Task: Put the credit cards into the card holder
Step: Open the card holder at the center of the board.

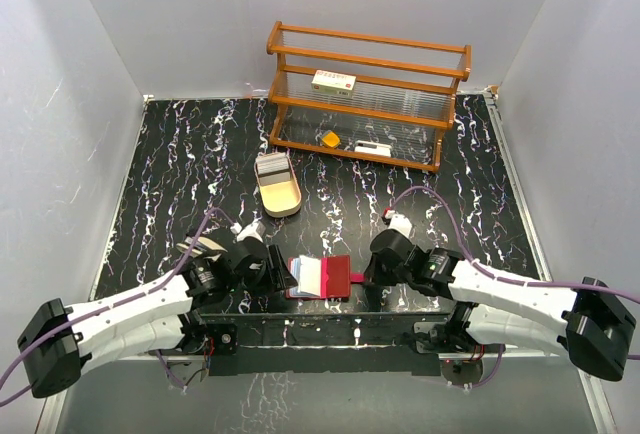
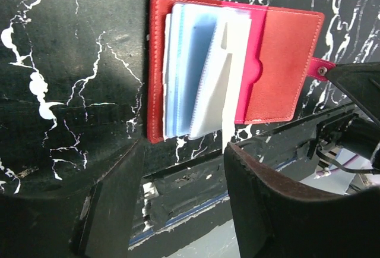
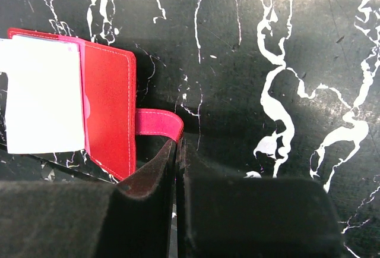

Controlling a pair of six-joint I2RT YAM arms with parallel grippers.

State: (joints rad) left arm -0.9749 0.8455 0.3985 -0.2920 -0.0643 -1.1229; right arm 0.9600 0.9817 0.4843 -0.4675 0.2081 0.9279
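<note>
Two arms lie low along the near table edge in the top view, with the left gripper (image 1: pixel 278 276) and right gripper (image 1: pixel 366 276) flanking the open card holder (image 1: pixel 320 277). Spare credit cards (image 1: pixel 272 166) sit in a tray (image 1: pixel 292 204) well behind.

Left wrist: the jaws are parted and grasp nothing. A white card (image 2: pixel 236 56) stands half tucked among the clear pockets. It is probably light, stiff and slick, best pinched at its free edge.

Right wrist: the fingers are clenched at the end of the strap (image 3: pixel 157 124), apparently pinning the floppy holder.

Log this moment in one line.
card holder: open | left pincer: open, at pockets | right pincer: shut, at strap | cards: in tray
</note>
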